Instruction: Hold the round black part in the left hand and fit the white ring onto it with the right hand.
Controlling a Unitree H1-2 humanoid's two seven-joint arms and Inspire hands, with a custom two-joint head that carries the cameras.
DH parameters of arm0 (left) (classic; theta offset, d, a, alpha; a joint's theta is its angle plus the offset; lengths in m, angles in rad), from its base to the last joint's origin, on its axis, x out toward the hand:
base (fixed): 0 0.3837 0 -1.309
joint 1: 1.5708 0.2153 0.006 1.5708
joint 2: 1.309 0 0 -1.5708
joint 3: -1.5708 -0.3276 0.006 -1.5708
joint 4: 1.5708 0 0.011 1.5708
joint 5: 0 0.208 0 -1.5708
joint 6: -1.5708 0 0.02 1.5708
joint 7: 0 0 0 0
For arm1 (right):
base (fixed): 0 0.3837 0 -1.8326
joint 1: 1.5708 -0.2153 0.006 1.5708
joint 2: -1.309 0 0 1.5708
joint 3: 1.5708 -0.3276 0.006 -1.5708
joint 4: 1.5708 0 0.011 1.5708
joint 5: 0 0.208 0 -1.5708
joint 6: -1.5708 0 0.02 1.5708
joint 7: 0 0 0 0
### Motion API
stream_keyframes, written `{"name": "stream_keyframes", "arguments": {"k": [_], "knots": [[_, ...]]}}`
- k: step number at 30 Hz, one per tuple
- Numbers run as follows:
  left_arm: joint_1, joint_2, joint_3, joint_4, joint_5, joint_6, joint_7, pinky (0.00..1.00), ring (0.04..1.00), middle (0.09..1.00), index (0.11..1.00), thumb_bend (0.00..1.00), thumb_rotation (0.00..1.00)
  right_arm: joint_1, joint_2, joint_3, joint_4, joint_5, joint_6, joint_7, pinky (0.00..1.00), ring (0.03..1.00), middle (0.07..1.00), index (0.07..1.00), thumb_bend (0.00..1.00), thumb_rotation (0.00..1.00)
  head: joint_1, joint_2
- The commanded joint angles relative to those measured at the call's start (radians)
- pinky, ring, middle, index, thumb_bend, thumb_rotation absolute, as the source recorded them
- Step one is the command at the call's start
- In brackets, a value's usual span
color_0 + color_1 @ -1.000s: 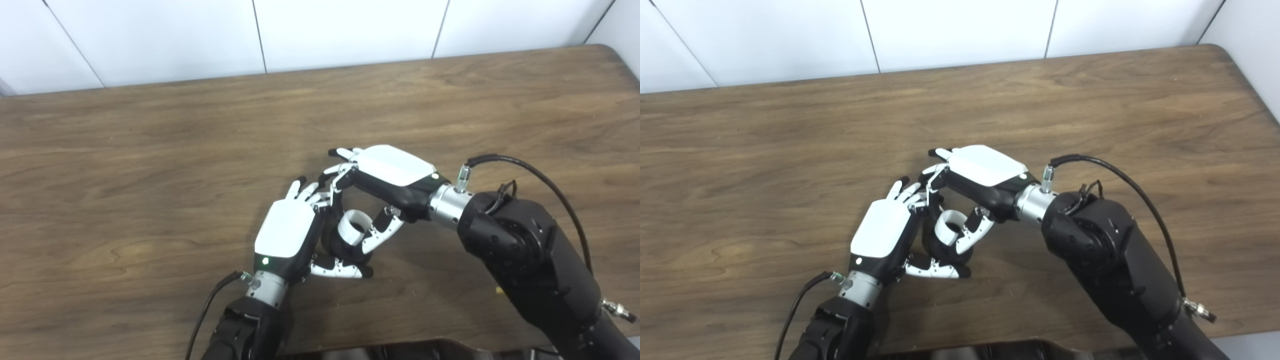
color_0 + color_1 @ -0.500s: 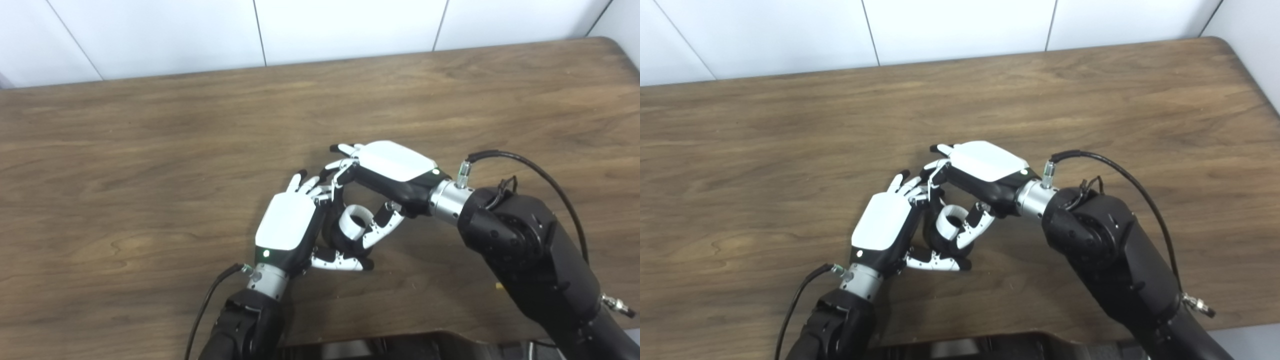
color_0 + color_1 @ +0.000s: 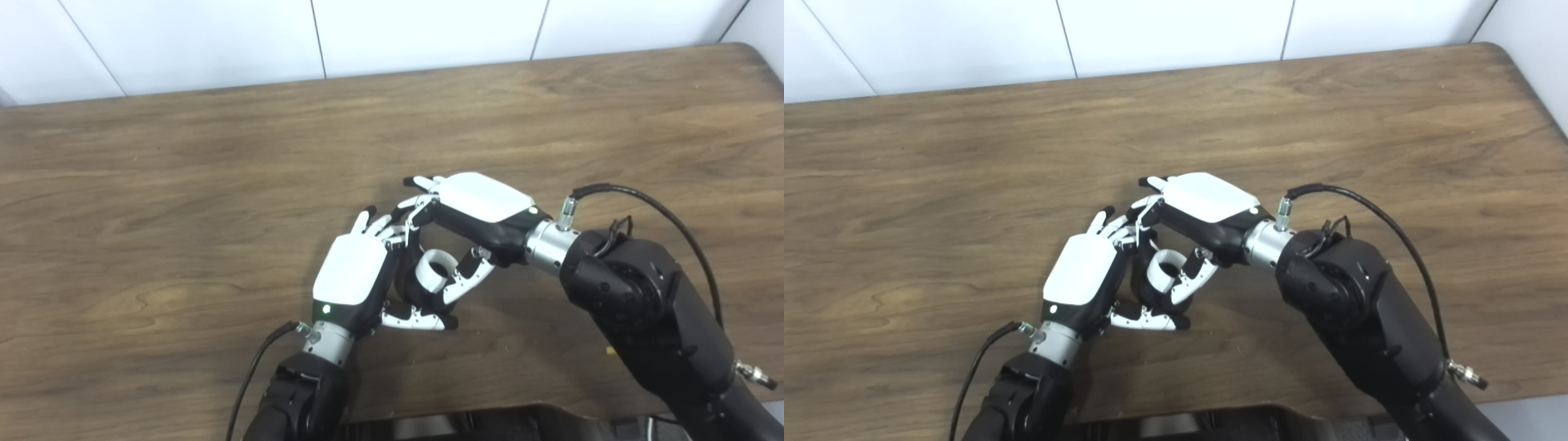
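Just below the middle of the frame the two hands meet over the brown wood-grain table (image 3: 184, 184). The left hand (image 3: 350, 278), white-backed with black-tipped white fingers, is curled around the round black part (image 3: 409, 293), which shows only as a dark bulk between its fingers and thumb. The right hand (image 3: 471, 214) pinches the short white plastic ring (image 3: 432, 269) between thumb and fingers and holds it against the top of the black part. The ring looks tilted and only partly on; I cannot tell whether it is seated, so pressing it home seems left to do. Nothing else lies nearby; the crowded fingers themselves are the only obstruction. A black cable (image 3: 649, 208) loops off the right wrist.
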Motion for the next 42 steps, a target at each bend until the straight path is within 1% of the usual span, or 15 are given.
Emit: {"name": "stream_keyframes", "arguments": {"k": [1,14,20,23,31,37,38,39,40,42], "knots": [[-0.015,-0.013,-0.011,-0.002,0.019,0.000,0.004,1.00,0.892,0.778,0.484,0.52,0.06,-0.013,0.008,-0.001,-0.005,-0.002,-0.033,-0.024,1.00,1.000,0.846,0.482,0.52,0.13,-0.002,0.001],[-0.014,-0.014,-0.011,-0.011,0.025,0.005,-0.010,1.00,0.893,0.787,0.484,0.52,0.06,0.004,0.024,0.002,-0.005,-0.026,-0.063,-0.028,1.00,0.990,0.838,0.481,0.52,0.13,-0.001,0.005],[-0.012,-0.013,-0.010,-0.008,0.022,-0.003,0.002,1.00,0.891,0.783,0.484,0.52,0.06,0.005,0.027,-0.006,-0.001,-0.024,-0.064,-0.031,1.00,0.996,0.839,0.482,0.52,0.13,-0.002,0.007],[-0.013,-0.014,-0.011,-0.009,0.027,0.001,-0.003,1.00,0.892,0.782,0.484,0.52,0.06,0.006,0.026,-0.009,0.002,-0.024,-0.065,-0.032,1.00,0.993,0.840,0.482,0.52,0.13,-0.002,0.007],[-0.012,-0.013,-0.011,-0.012,0.028,0.001,-0.004,1.00,0.886,0.774,0.483,0.52,0.06,0.009,0.031,-0.015,0.002,-0.022,-0.049,-0.024,1.00,0.992,0.847,0.485,0.53,0.14,-0.003,0.008],[-0.012,-0.014,-0.011,-0.014,0.032,0.005,-0.007,1.00,0.887,0.774,0.483,0.53,0.06,-0.004,0.028,-0.018,-0.005,-0.022,-0.031,-0.001,1.00,1.000,0.867,0.490,0.52,0.15,-0.003,0.008],[-0.012,-0.014,-0.011,-0.013,0.033,0.004,-0.006,1.00,0.888,0.775,0.483,0.53,0.06,-0.007,0.027,-0.018,-0.006,-0.024,-0.029,0.002,1.00,1.000,0.869,0.549,0.79,0.19,-0.003,0.008],[-0.012,-0.013,-0.011,-0.013,0.034,0.003,-0.005,1.00,0.889,0.775,0.483,0.53,0.06,-0.009,0.027,-0.018,-0.007,-0.025,-0.028,0.006,1.00,1.000,0.871,0.576,0.89,0.21,-0.003,0.008],[-0.013,-0.012,-0.012,-0.013,0.035,0.002,-0.004,1.00,0.889,0.775,0.483,0.53,0.06,-0.012,0.026,-0.019,-0.008,-0.026,-0.026,0.009,1.00,1.000,0.875,0.598,0.94,0.23,-0.003,0.008],[-0.012,-0.013,-0.011,-0.015,0.033,0.003,-0.007,1.00,0.888,0.775,0.483,0.53,0.06,-0.015,0.028,-0.021,-0.009,-0.026,-0.024,0.013,1.00,1.000,0.881,0.628,0.99,0.25,-0.003,0.008]]}}
